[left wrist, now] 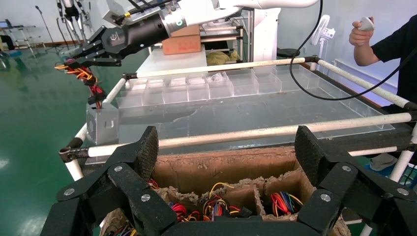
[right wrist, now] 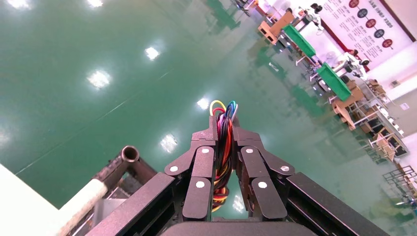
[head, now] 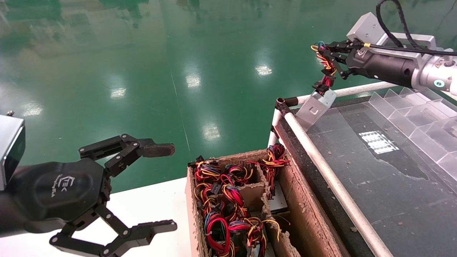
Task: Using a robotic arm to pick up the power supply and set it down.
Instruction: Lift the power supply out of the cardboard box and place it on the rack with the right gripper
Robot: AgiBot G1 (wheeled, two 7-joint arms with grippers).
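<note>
The power supply [head: 317,107] is a small silver-grey metal box hanging tilted by its wire bundle [head: 326,67] over the far left corner of the framed table; whether its lower edge touches the frame I cannot tell. My right gripper [head: 323,48] is above that corner, shut on the red, yellow and black wires [right wrist: 224,147], which run up between its fingers [right wrist: 202,169]. From the left wrist view the box [left wrist: 102,123] dangles below the right gripper [left wrist: 83,56]. My left gripper [head: 171,188] hovers open at the near left, to the left of the cardboard box, with nothing between its fingers [left wrist: 147,147].
A worn cardboard box [head: 303,214] with dividers holds several coloured wire bundles [head: 221,200]. To the right is a dark table with a white pipe frame [head: 332,182] and clear plastic compartments [head: 410,114]. A person [left wrist: 388,44] stands beyond the table. Green floor lies beyond.
</note>
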